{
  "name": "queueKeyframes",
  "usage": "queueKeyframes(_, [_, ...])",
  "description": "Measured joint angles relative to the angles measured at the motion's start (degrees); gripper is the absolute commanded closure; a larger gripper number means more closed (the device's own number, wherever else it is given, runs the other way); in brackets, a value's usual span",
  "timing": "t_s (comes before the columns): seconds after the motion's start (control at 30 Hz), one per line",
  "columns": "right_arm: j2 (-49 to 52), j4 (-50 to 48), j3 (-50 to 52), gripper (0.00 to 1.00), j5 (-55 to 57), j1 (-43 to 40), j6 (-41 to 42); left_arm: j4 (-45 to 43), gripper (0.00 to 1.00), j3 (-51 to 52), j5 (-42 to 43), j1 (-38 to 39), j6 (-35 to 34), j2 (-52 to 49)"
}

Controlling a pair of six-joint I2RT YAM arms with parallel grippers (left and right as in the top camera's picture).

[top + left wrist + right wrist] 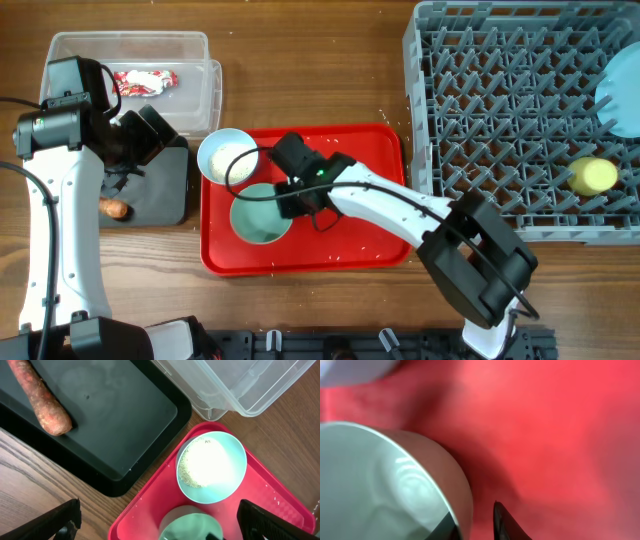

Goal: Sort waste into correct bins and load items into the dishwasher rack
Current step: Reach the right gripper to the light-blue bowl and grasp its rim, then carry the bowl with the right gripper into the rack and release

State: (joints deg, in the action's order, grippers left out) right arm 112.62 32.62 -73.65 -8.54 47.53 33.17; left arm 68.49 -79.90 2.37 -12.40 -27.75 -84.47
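Note:
A pale-green bowl (258,215) sits on the red serving tray (350,150). My right gripper (290,195) straddles its rim, one finger inside and one outside. In the right wrist view the outer finger of the right gripper (472,527) stands slightly off the wall of the pale-green bowl (370,480). A white bowl (228,157) holds rice-like grains (202,462). My left gripper (148,135) hangs open and empty over the black tray (115,415), where the sausage stick (42,400) lies. The red-and-white wrapper (145,80) is in the clear tub (195,50). The spoon is out of view.
The grey dishwasher rack (500,110) stands at the right, holding a light-blue plate (620,90) and a yellow cup (593,176). Loose grains are scattered on the red tray and the wooden table. The clear tub (240,390) borders the black tray.

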Motion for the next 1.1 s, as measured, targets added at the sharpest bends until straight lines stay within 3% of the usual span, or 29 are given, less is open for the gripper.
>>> queueKeyframes(0.1, [0.0,3.65,0.0,0.96,2.43,-3.3,-0.02,0.13,0.0,0.0,0.0,0.0,0.0,0.0])
queueKeyframes(0.33, [-0.85,8.37,-0.44,0.96,7.21,-9.07,-4.68,0.11,0.0,0.0,0.0,0.0,0.0,0.0])
queueKeyframes(0.53, [-11.56,9.57,-1.77,0.96,22.1,-15.56,-13.25,0.11,0.01,0.0,0.0,0.0,0.02,0.0])
queueKeyframes(0.73, [-24.15,-10.71,-3.85,0.96,41.94,-28.55,-35.47,0.13,0.0,0.0,-0.02,0.0,0.02,0.0])
queueKeyframes(0.83, [-24.2,-21.62,-3.93,0.96,46.99,-36.92,-48.57,-0.04,0.0,0.0,-0.02,0.0,0.02,0.0])
queueKeyframes(1.1, [-15.78,-45.03,-3.98,0.96,49.75,-55.19,-70.55,-0.07,0.0,0.0,-0.22,0.0,0.0,0.02])
